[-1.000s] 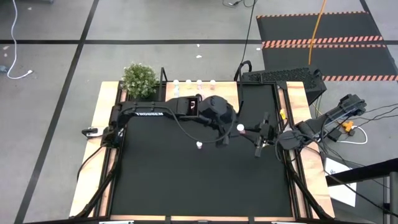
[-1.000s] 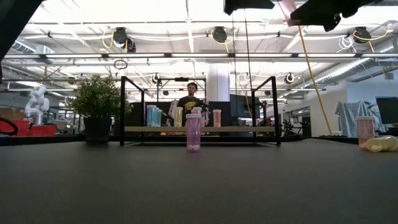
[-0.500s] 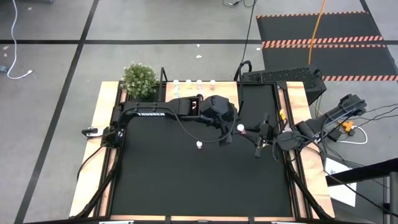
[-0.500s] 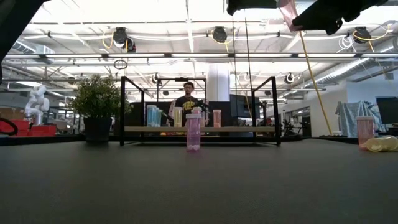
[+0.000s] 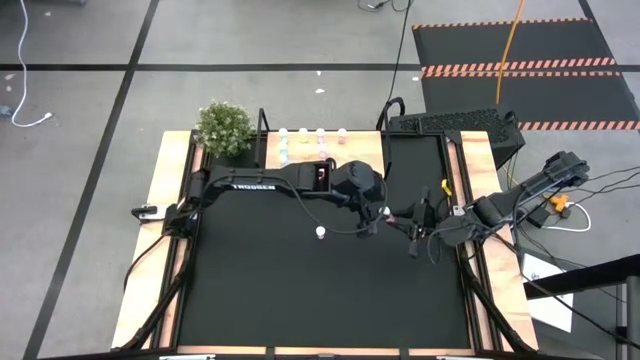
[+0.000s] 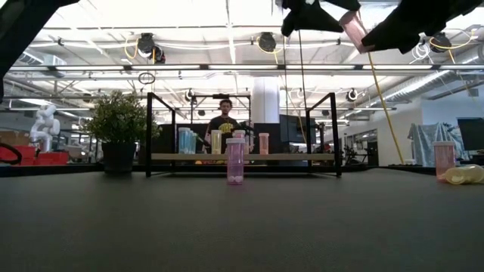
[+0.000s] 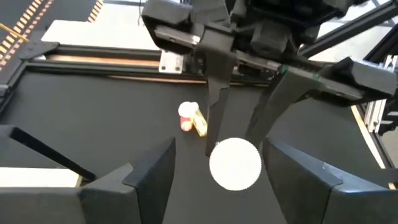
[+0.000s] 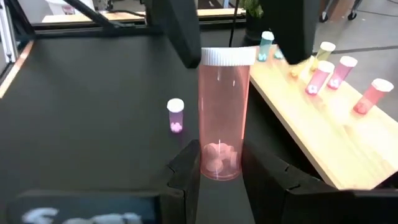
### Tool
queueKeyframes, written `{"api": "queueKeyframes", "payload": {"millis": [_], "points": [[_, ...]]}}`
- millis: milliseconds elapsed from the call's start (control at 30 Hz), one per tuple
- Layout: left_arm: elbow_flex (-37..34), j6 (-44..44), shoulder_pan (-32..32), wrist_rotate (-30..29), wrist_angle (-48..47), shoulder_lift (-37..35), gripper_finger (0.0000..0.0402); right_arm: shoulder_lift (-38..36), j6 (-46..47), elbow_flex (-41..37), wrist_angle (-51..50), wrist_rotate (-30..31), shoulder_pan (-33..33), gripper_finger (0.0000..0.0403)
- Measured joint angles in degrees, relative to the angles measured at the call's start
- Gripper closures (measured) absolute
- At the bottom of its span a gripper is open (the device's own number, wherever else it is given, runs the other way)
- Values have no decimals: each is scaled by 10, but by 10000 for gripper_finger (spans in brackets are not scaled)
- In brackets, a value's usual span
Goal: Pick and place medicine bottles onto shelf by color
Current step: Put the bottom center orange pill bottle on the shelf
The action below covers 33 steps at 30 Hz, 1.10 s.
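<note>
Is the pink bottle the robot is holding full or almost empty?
Almost empty. The pink bottle in the right gripper is see-through, with just a few pills at its bottom.

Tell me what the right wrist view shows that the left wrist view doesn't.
Only the right wrist view shows the wooden shelf with its row of bottles, and a small purple bottle standing on the black mat. Only the left wrist view shows a bottle lying on its side on the mat, and the right gripper from the front. Both share the pink bottle, held by the right gripper's jaws, with the left gripper open around its white cap.
</note>
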Motion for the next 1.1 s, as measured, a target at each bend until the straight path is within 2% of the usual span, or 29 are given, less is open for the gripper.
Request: {"api": "queueKeyframes", "payload": {"millis": [733, 967, 1100], "points": [[0, 4, 2, 21, -11, 0, 269, 0, 8, 0, 2, 0, 0, 307], [0, 9, 4, 21, -12, 0, 273, 0, 13, 0, 1, 1, 0, 307], [0, 11, 8, 24, -13, 0, 270, 0, 19, 0, -2, 3, 0, 290]]}}
